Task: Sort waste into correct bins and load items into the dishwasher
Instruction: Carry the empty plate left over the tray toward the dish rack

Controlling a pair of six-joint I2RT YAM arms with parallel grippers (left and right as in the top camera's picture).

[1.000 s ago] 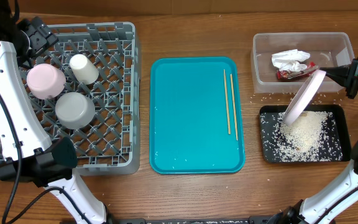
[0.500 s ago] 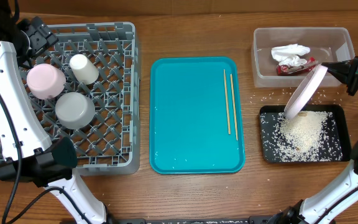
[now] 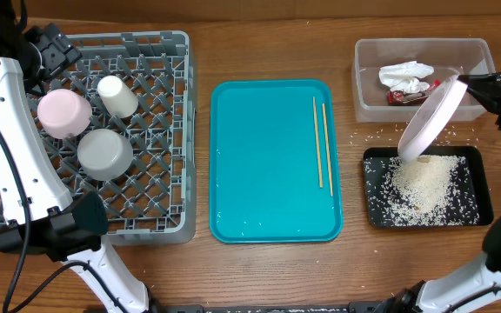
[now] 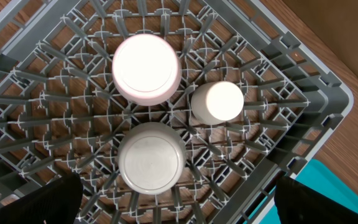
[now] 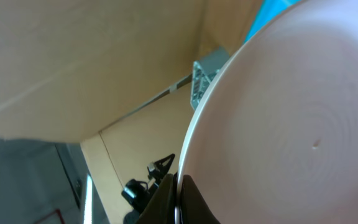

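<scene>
Though blurred — plate [image 3: 428, 130] seemingly in claw [image 3: 465, 81]

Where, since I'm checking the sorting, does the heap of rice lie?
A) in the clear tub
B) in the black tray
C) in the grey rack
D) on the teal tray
B: the rice is heaped in the black tray, under the tilted plate, with stray grains on the table beside it; the clear tub holds only the napkin and wrapper.
</scene>
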